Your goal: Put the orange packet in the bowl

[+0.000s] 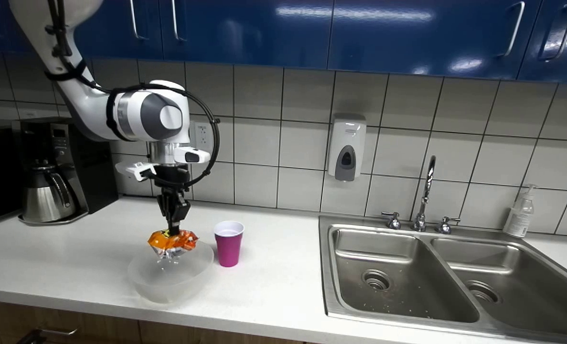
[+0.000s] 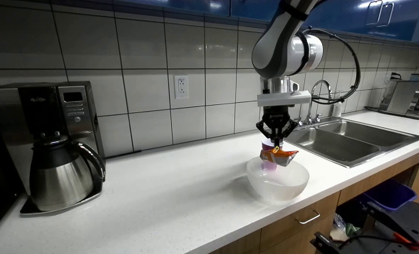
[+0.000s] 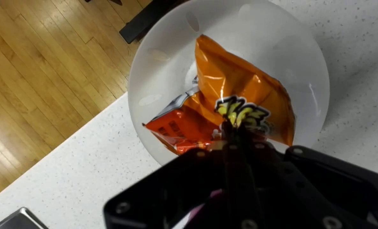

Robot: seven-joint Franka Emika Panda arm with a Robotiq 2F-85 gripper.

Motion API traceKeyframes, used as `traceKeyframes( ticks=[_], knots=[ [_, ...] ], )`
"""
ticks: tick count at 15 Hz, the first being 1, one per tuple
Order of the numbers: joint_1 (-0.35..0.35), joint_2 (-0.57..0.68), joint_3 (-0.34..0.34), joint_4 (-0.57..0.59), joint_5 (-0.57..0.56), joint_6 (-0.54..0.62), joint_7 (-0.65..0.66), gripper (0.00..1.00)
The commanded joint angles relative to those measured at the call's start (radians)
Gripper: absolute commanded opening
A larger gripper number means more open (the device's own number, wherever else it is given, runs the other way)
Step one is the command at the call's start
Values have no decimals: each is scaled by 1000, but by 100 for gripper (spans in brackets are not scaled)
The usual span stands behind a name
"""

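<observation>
Your gripper (image 1: 173,233) is pinched narrow on the orange packet (image 3: 236,79), crinkled film btwn its tips. In both exterior views the packet hangs over the mouth of the bowl (image 2: 278,191), so I'd say lower & release is the step in hand. Can't tell if its underside is above or just below rim height, so go down slow. Wrist view, bowl as clock: one corner points to approx 11, another btwn 4 & 5, and the red end sits near the rim at 8. Watch that 8 o'clock end; if it looks like snagging, nudge toward 2 in that view. Pink cup (image 1: 228,246) is just beside the bowl at 2 o'clock in an exterior view; don't swing low there. Spread the tips gently b/c light film may cling, then lift straight up.
</observation>
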Motion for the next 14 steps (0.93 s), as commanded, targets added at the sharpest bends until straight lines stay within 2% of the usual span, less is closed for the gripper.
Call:
traceKeyframes(
  ticks=[1, 4, 5, 6, 8, 14],
  knots=[
    [-7, 6, 6, -41, -41, 70, 39, 0],
    [0, 34, 2, -54, -44, 159, 64, 0],
    [1, 40, 1, -55, -35, 174, 65, 26],
    [4, 45, 0, -56, -32, 179, 68, 27],
    [9, 44, -1, -60, -33, 171, 59, 40],
    [-2, -67, 32, -92, 3, 13, -47, 85]
  ],
)
